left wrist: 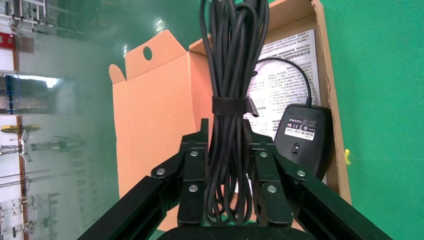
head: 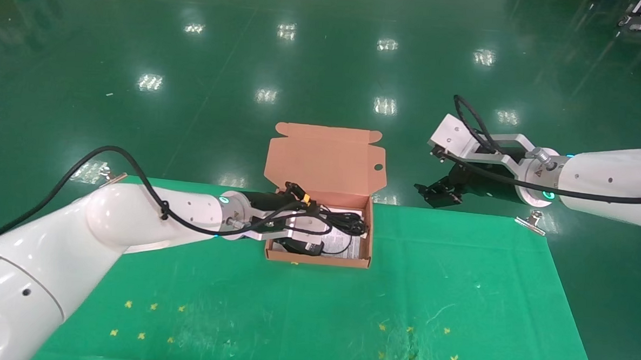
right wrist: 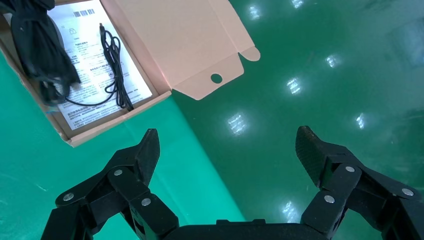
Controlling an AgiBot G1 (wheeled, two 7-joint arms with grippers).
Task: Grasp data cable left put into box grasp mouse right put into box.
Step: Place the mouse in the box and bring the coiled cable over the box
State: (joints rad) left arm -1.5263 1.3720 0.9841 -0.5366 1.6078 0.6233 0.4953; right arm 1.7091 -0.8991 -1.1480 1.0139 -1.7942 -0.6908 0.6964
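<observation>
Left gripper (left wrist: 227,192) holds data cable (left wrist: 230,100) beside white-labelled mouse (left wrist: 303,145)

You have a table covered in green cloth (head: 429,293), clipped at its far corners, with the open box (head: 317,258) resting on it.

Bright, even overhead lighting in all my views.
Ceiling lamps glare off the glossy floor (head: 325,66); shadows faint, focus sharp.

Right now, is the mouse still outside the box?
No, the mouse lies label-up inside the box on the white sheet, beside the cable held by the left pincer.
</observation>
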